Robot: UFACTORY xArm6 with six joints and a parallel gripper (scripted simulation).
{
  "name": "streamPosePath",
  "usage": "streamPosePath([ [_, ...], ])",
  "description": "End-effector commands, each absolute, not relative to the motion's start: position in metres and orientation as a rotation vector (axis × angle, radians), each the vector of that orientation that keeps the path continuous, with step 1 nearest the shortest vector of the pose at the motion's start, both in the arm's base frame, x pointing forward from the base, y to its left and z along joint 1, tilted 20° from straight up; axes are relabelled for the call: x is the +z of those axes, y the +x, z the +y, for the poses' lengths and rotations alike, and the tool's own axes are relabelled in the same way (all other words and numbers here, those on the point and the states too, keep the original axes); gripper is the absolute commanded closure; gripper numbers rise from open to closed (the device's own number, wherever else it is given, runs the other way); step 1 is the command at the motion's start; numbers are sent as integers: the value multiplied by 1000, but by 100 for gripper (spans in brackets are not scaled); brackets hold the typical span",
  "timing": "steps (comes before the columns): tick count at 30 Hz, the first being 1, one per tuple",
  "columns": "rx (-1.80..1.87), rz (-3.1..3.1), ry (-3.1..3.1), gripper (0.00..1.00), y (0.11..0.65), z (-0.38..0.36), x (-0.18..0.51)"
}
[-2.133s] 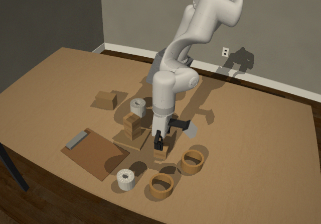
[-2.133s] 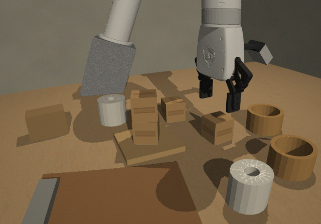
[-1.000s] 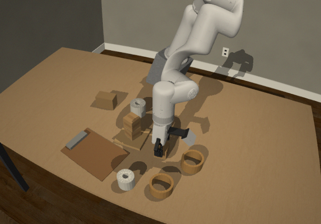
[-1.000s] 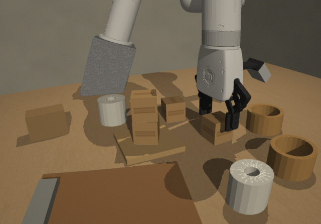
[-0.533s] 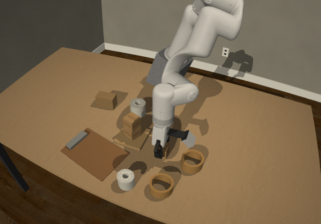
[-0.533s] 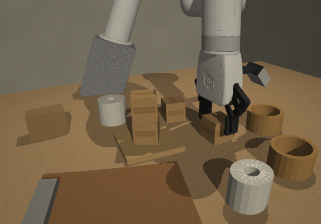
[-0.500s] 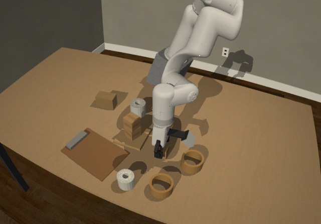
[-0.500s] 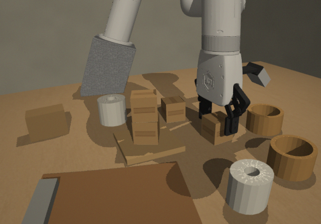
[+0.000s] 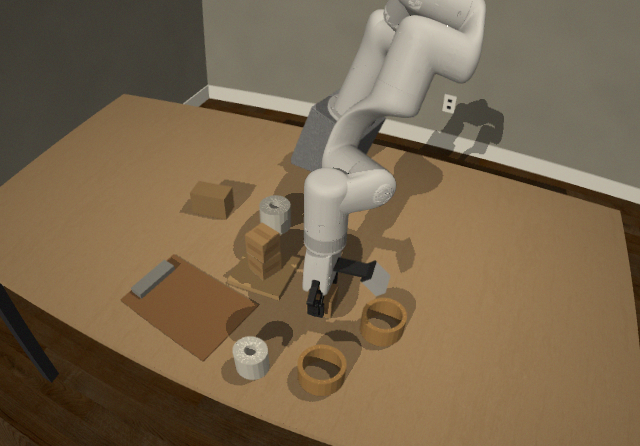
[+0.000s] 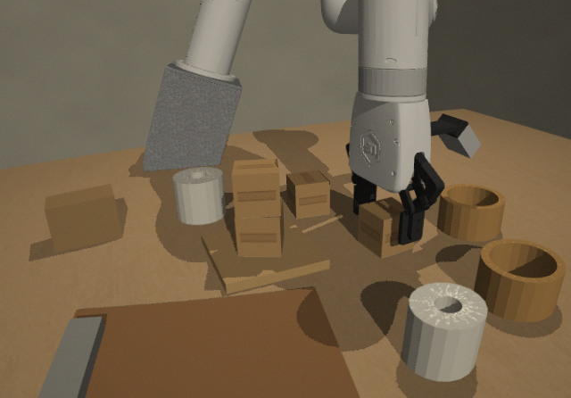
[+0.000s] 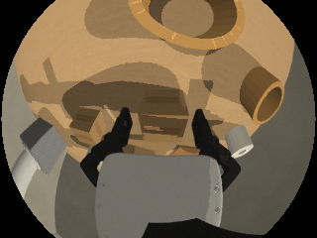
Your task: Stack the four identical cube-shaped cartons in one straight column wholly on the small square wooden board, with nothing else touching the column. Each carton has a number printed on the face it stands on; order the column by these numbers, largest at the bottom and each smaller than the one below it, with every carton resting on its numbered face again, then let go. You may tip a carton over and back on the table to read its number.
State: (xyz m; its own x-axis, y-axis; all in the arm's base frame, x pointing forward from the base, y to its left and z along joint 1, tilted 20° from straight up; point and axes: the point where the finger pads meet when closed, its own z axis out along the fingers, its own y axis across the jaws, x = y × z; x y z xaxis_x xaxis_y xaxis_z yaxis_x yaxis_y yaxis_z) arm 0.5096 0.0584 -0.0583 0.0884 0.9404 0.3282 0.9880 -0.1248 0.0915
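Exterior view: the black-fingered gripper (image 10: 389, 213) is spread wide and empty, lowered astride a brown cube-shaped cardboard carton (image 10: 376, 228) standing on the tan desk (image 10: 138, 264), just right of the small square wooden board (image 10: 272, 278). Two like cartons (image 10: 257, 207) are stacked on the board; a fourth (image 10: 308, 194) sits behind. The grasp step seems in hand; next, closure squarely on opposite faces is called for. Being cubic, the carton has no long axis; one corner is turned toward the camera.

It looks like a room in a home. There is a gray wall (image 9: 289, 22) with a socket (image 9: 448, 102), a white baseboard (image 9: 542, 164) and a dark wood floor (image 9: 93, 410).
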Motion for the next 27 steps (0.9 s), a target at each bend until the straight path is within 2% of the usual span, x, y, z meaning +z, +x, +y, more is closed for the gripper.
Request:
streamPosePath([
  [1,-469,-1970,-2201,0,511,58,-57],
  [22,-469,-1970,-2201,0,511,58,-58],
  [23,-469,-1970,-2201,100,511,58,-58],
  [27,-469,-1970,-2201,100,511,58,-58],
])
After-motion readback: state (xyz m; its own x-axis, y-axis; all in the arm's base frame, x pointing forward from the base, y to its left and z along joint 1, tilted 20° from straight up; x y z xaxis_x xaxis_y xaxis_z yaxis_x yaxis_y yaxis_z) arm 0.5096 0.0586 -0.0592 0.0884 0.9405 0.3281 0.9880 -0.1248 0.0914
